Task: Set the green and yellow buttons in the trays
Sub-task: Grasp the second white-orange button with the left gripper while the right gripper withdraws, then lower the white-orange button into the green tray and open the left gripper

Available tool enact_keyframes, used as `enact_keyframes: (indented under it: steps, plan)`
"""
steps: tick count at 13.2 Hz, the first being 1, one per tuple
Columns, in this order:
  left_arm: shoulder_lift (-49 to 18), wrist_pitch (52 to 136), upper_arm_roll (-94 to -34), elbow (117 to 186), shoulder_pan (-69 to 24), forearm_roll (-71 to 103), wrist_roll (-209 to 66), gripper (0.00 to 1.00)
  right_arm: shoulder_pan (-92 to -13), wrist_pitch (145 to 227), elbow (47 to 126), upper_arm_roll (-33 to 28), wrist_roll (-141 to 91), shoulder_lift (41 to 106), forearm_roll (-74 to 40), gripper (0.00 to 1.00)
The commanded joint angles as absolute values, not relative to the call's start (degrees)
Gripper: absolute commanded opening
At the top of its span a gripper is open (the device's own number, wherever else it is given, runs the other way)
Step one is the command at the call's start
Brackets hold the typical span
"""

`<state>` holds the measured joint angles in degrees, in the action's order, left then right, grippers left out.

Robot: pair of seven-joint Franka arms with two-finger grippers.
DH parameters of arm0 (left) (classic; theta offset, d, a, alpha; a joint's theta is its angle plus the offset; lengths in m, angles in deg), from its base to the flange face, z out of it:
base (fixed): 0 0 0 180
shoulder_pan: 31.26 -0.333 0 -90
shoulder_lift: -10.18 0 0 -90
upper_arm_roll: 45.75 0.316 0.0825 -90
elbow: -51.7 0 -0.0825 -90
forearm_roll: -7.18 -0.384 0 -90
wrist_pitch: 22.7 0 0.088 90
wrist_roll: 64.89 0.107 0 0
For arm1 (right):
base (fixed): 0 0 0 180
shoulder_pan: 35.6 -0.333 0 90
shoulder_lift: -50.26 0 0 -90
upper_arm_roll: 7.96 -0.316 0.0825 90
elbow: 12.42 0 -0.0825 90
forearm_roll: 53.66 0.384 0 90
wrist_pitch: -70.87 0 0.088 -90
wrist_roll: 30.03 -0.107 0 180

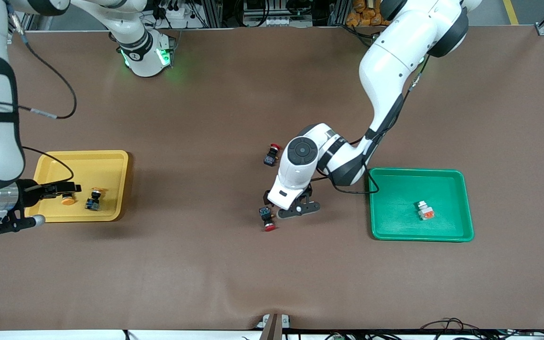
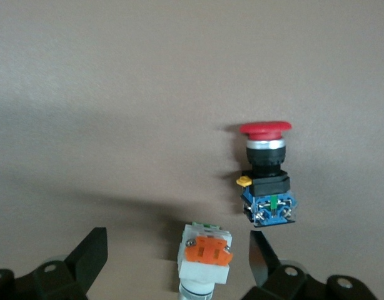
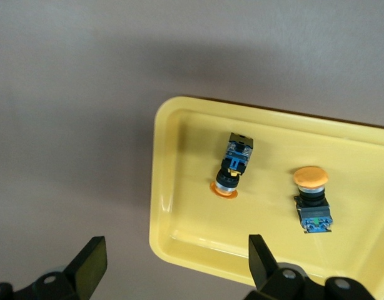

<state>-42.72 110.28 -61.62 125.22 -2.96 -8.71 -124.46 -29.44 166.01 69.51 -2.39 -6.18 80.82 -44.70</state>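
The yellow tray (image 1: 111, 160) (image 3: 156, 187) lies toward the right arm's end and holds two yellow-capped buttons (image 1: 94, 199) (image 1: 68, 200) (image 3: 232, 165) (image 3: 312, 200). Over it hangs my right gripper (image 1: 71, 189) (image 3: 173, 262), open with nothing between its fingers. Toward the left arm's end, the green tray (image 1: 395, 226) holds one white-and-orange button (image 1: 425, 211). My left gripper (image 1: 285, 208) (image 2: 177, 259) is low over the table's middle and open. A second white-and-orange button (image 2: 204, 259) lies on the cloth between its fingers, untouched; the hand hides it in the front view.
A red-capped switch (image 1: 267, 218) (image 2: 267, 175) lies right beside the left gripper's fingers. Another red-capped switch (image 1: 272, 155) lies farther from the front camera, next to the left arm's wrist. Brown cloth covers the table.
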Motion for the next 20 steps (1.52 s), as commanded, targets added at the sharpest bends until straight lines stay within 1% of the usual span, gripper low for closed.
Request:
enact_keyframes:
  steps: [1, 2, 5, 6, 7, 8, 9, 10, 12, 14, 16, 19, 20]
  plan:
    - [-45.1, 111.7, -60.2, 122.8, -0.9, -8.1, -123.4, 1.0, -31.8, 165.5, 73.8, -2.3, -7.0, 70.4, -49.1, 1.0]
    - [-45.6, 111.8, -60.2, 122.8, -0.8, -8.1, -123.4, 1.0, -32.9, 165.4, 74.8, -2.3, -8.1, 67.8, -51.0, 1.0]
    - [-46.2, 111.9, -59.6, 122.9, 0.6, -8.1, -123.5, 1.0, -33.7, 164.6, 77.6, -2.6, -14.8, 62.0, -51.1, 1.0]
    - [-46.3, 111.9, -59.5, 122.9, 0.8, -8.1, -123.4, 0.97, -33.8, 163.8, 77.7, -2.9, -16.6, 60.7, -51.1, 1.0]
    - [-46.6, 111.9, -59.5, 122.9, 0.7, -8.1, -123.5, 0.79, -33.7, 162.6, 77.6, -3.6, -18.6, 59.6, -51.1, 1.0]
    - [-46.7, 111.9, -59.5, 123.1, 0.8, -8.1, -123.7, 0.56, -33.5, 161.8, 77.7, -5.4, -21.9, 58.2, -51.0, 1.0]
    - [-46.6, 111.9, -59.5, 123.2, 0.8, -8.1, -124.0, 0.25, -33.7, 160.4, 77.6, -6.4, -24.8, 57.0, -51.0, 1.0]
    - [-46.3, 111.2, -59.5, 123.3, 0.8, -7.9, -124.2, 0.0, -33.7, 159.6, 77.6, -7.7, -26.7, 56.1, -51.0, 1.0]
    - [-45.5, 107.8, -59.5, 123.4, 0.4, -6.3, -125.4, 0.0, -33.7, 158.2, 76.8, -10.5, -29.8, 54.3, -50.7, 1.0]
    - [-42.2, 102.8, -59.4, 123.4, -1.0, -5.6, -125.7, 0.0, -35.6, 156.5, 76.9, -10.4, -33.3, 51.7, -50.4, 1.0]
    - [-38.3, 95.9, -60.0, 124.5, -5.5, -5.2, -127.5, 0.0, -35.7, 154.1, 76.7, -9.8, -33.3, 50.7, -50.4, 1.0]
    - [-33.5, 85.3, -60.2, 126.0, -12.0, -2.3, -129.5, 0.0, -35.2, 153.2, 77.1, -8.4, -33.2, 47.7, -50.2, 1.0]
    - [-32.2, 84.1, -60.2, 127.1, -14.8, -2.3, -129.1, 0.0, -35.2, 152.8, 77.1, -8.2, -33.2, 47.5, -50.2, 1.0]
